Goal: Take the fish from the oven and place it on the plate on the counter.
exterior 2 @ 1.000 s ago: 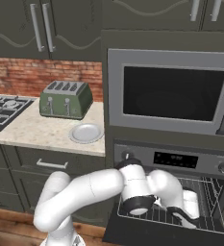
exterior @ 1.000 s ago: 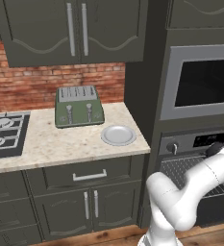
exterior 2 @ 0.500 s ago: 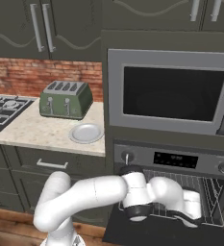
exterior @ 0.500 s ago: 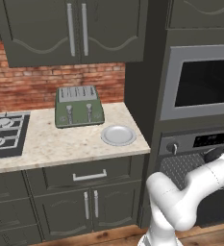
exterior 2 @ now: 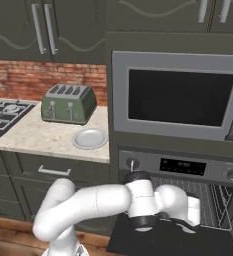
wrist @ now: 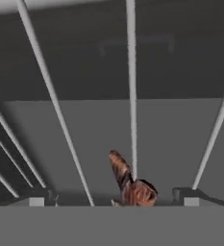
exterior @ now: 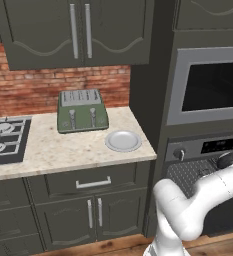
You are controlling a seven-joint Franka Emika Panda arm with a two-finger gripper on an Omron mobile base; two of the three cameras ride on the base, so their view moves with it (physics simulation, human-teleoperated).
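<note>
Lying low centre on the oven (exterior 2: 208,195) rack: fish (wrist: 130,182), likely small, light, slippery; grip mid-body. Gripper (wrist: 111,199) fingers spread wide around it.

One toaster (exterior: 82,110) and one plate (exterior: 123,140) are sitting on the counter (exterior: 63,152), one hob (exterior: 5,139) left of the toaster; one fish (wrist: 130,182) is lying in the one oven (exterior 2: 180,167).
</note>
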